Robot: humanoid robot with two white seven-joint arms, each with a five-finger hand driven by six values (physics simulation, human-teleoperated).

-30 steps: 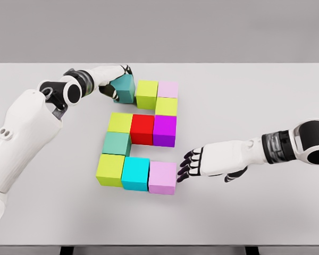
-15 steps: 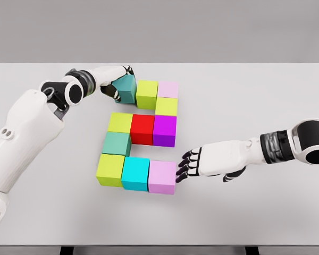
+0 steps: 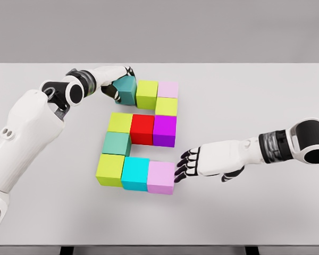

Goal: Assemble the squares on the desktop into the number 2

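Colored cubes lie on the white table (image 3: 255, 95) in a blocky figure. The top row is a teal cube (image 3: 127, 90), a lime cube (image 3: 147, 94) and a pale pink cube (image 3: 168, 89), with a yellow-green cube (image 3: 166, 107) under the pink one. Yellow-green (image 3: 120, 122), red (image 3: 142, 129) and purple (image 3: 164, 130) cubes form the middle row. A green-teal cube (image 3: 116, 143) sits below its left end. The bottom row is lime (image 3: 110, 170), cyan (image 3: 135, 173) and lilac (image 3: 161, 177). My left hand (image 3: 117, 81) is curled around the teal cube. My right hand (image 3: 185, 166) is open, fingertips against the lilac cube's right face.
The table's front edge (image 3: 159, 244) runs along the bottom of the view. A grey wall stands behind the table. Bare tabletop lies to the right of the cubes, above and below my right forearm (image 3: 239, 154).
My right hand has edged left, nudging the lilac cube closer against the cyan one. The left hand and teal cube have shifted slightly right toward the lime cube.
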